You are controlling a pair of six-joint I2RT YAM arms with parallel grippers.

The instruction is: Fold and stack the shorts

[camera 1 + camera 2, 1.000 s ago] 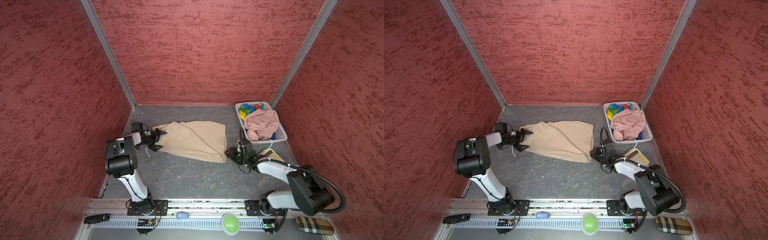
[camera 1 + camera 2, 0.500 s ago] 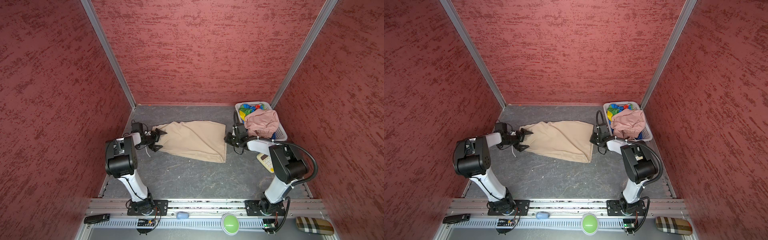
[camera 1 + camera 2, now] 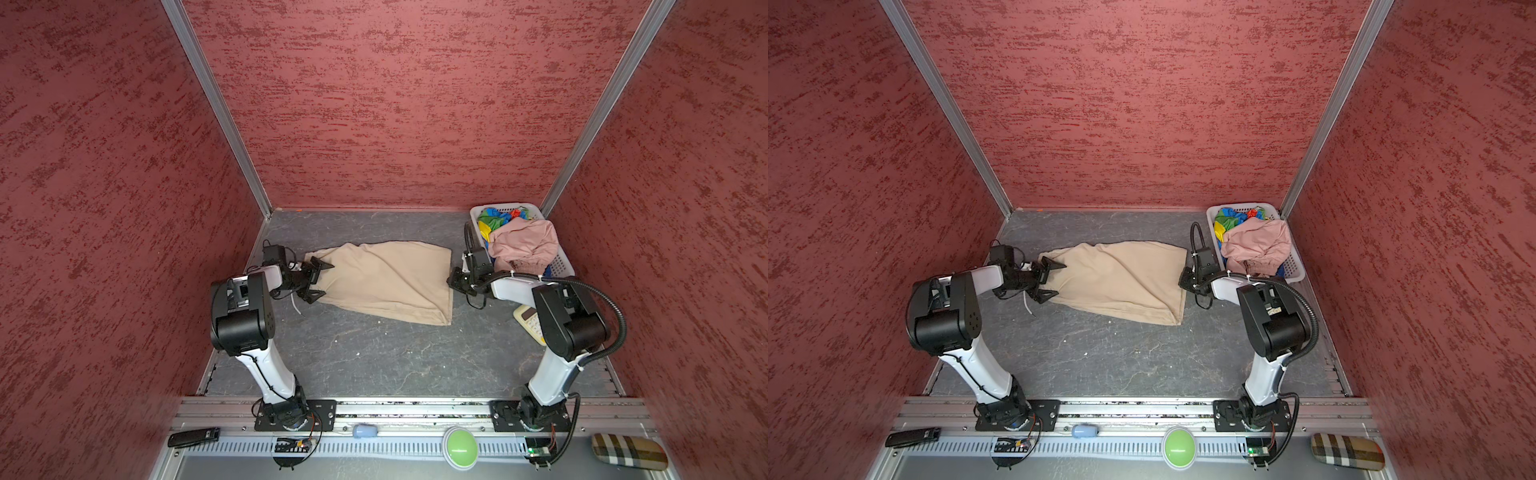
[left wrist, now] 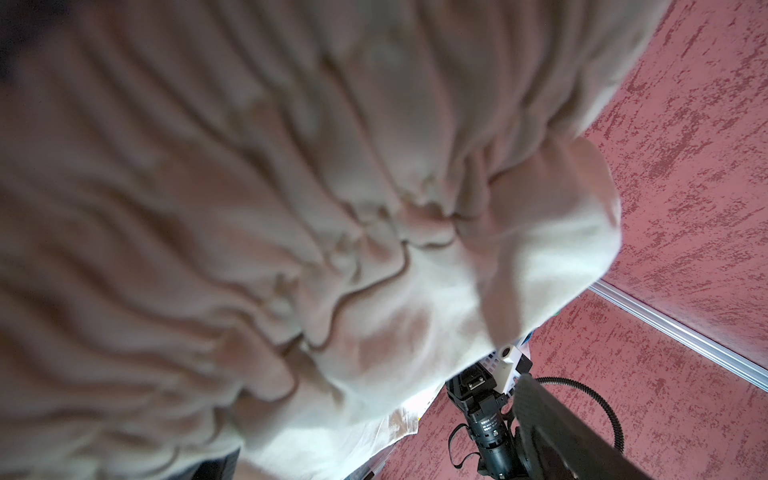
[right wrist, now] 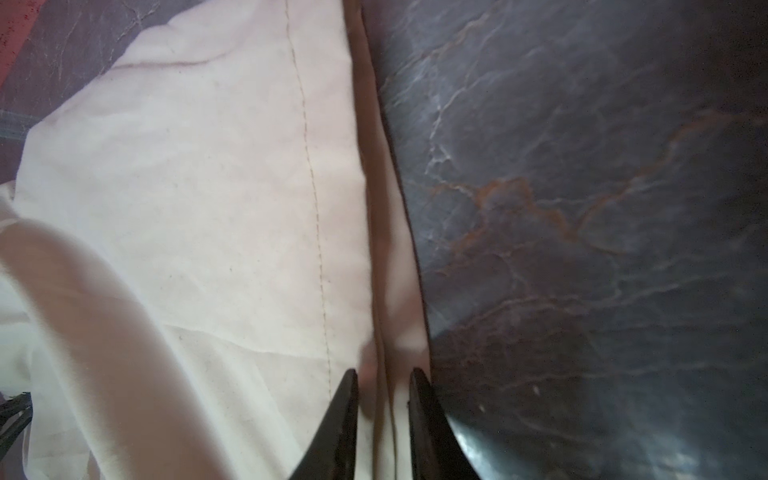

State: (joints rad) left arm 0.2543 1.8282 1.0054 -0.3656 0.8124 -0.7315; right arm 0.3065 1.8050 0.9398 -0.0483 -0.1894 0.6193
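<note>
Grey table [image 3: 374, 353], red walls [image 3: 395, 104]. Straddled beige shorts [image 3: 386, 278] at hem beside basket [image 3: 563, 266] with right gripper [image 5: 383, 386], jaws narrowly parted, grip unclear. Held left gripper [image 3: 326, 280] wide open at waistband, away from basket.

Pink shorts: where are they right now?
In both top views the pink shorts lie crumpled in the white basket at the back right corner, atop the rainbow shorts.

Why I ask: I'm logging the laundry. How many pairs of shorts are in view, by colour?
beige shorts: 1, spread on the table
dusty pink shorts: 1, in the white basket
rainbow-striped shorts: 1, in the basket under the pink pair
Total: 3
</note>
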